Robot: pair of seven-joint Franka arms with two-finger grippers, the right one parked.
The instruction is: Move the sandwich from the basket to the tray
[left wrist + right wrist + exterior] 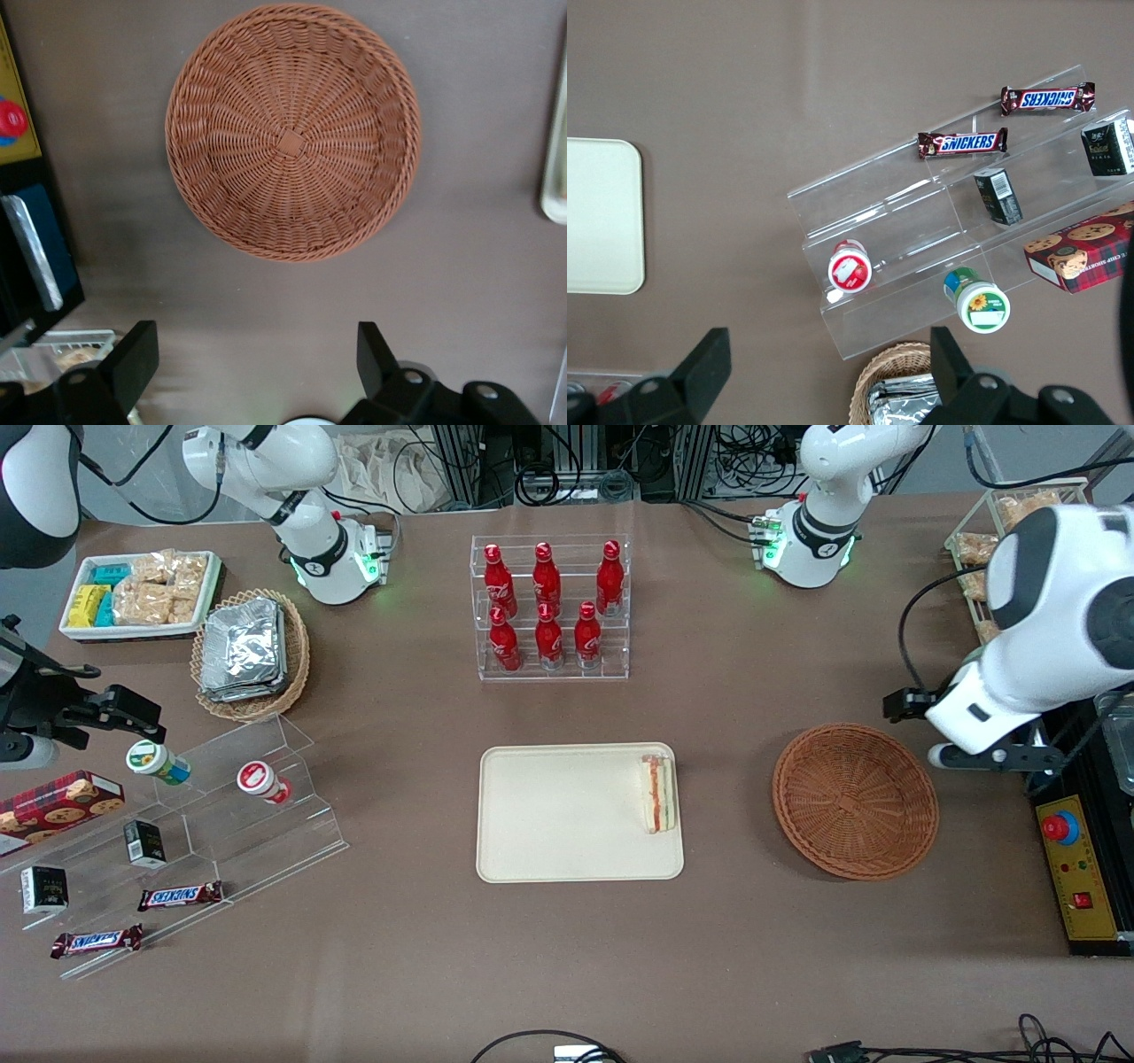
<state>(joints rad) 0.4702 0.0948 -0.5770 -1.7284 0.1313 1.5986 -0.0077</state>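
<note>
The sandwich (657, 794), a pale wedge with an orange-red and green edge, lies on the cream tray (549, 815), at the tray's edge nearest the basket. The reddish-brown wicker basket (855, 800) is empty; it also shows in the left wrist view (292, 131). My left gripper (983, 757) hangs above the table beside the basket, a little farther from the front camera than it. In the left wrist view the gripper (255, 354) is open with nothing between its fingers. A sliver of the tray's rim (556, 168) also shows there.
A rack of red bottles (549, 607) stands farther from the front camera than the tray. A control box with a red button (1076, 868) lies at the working arm's end. A clear stepped stand with snacks (204, 841), a foil-packet basket (248, 651) and a white bin (142, 593) lie toward the parked arm's end.
</note>
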